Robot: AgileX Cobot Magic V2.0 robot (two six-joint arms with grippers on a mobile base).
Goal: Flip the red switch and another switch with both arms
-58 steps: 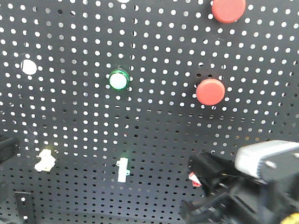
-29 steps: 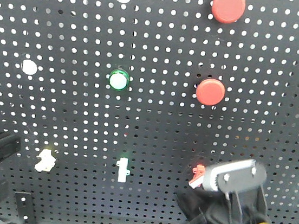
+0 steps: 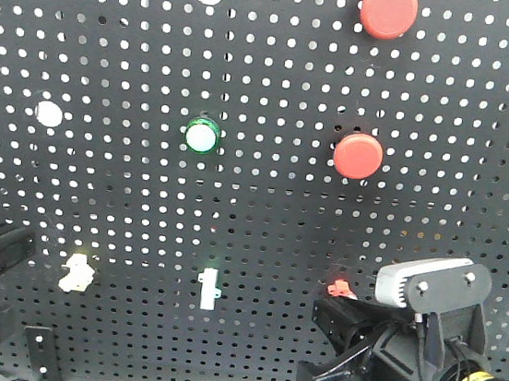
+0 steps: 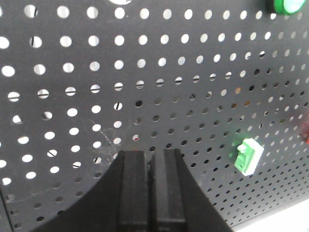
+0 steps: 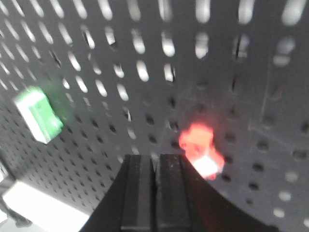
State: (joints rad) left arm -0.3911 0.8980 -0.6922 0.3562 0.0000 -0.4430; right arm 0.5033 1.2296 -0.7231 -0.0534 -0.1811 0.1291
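The red switch (image 3: 340,287) is low on the black pegboard (image 3: 262,201), right of centre. In the right wrist view the red switch (image 5: 200,150) glows blurred, just up and right of my right gripper (image 5: 155,157), whose jaws are shut on nothing. From the front, my right gripper (image 3: 325,313) sits just below the red toggle, under its grey camera block (image 3: 432,282). The pale yellow switch (image 3: 78,272) is at the lower left. My left gripper (image 3: 17,247) is left of it and apart from it. In the left wrist view my left gripper (image 4: 150,155) is shut, and the yellow switch does not show.
A slim white toggle with green tint (image 3: 209,287) (image 4: 248,157) (image 5: 38,118) stands between the two switches. Two big round red buttons (image 3: 358,155) (image 3: 389,9) and a green-ringed button (image 3: 202,135) sit higher up. A black bracket (image 3: 37,354) stands at the board's bottom edge.
My right gripper has come down off the red switch, dipped lower, then risen a little; the red toggle now shows uncovered. The left arm has hardly moved.
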